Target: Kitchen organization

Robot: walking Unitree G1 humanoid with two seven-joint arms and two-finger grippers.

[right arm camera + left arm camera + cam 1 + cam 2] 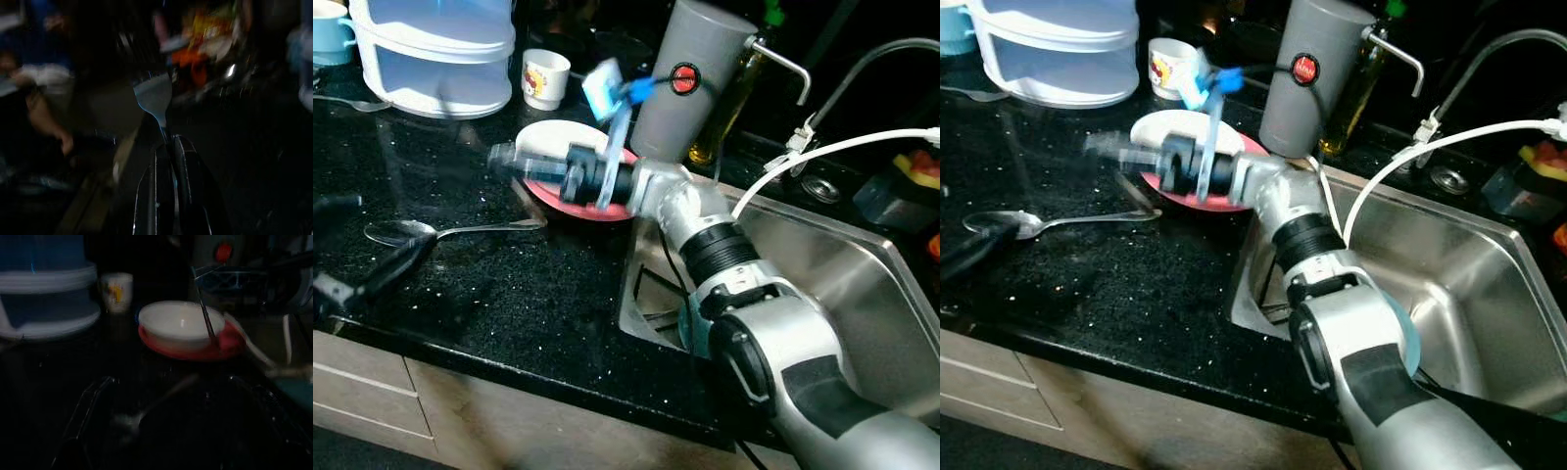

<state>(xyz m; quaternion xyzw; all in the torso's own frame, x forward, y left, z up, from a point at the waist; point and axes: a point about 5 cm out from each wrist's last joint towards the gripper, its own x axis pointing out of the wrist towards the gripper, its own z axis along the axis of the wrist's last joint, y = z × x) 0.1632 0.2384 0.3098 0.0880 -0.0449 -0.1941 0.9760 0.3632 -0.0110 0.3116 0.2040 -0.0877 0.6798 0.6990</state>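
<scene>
To do this step well, the right gripper (509, 157) needed to keep its 2 fingers clamped on the fork above the white bowl (558, 142) on the tabletop (460, 284), while the left gripper (372, 269), fingers apart, hovered near the spoon (401, 232).

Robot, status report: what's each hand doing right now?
Right end effector shut on fork, above bowl. Left end effector low beside spoon. Nothing blocking.
</scene>
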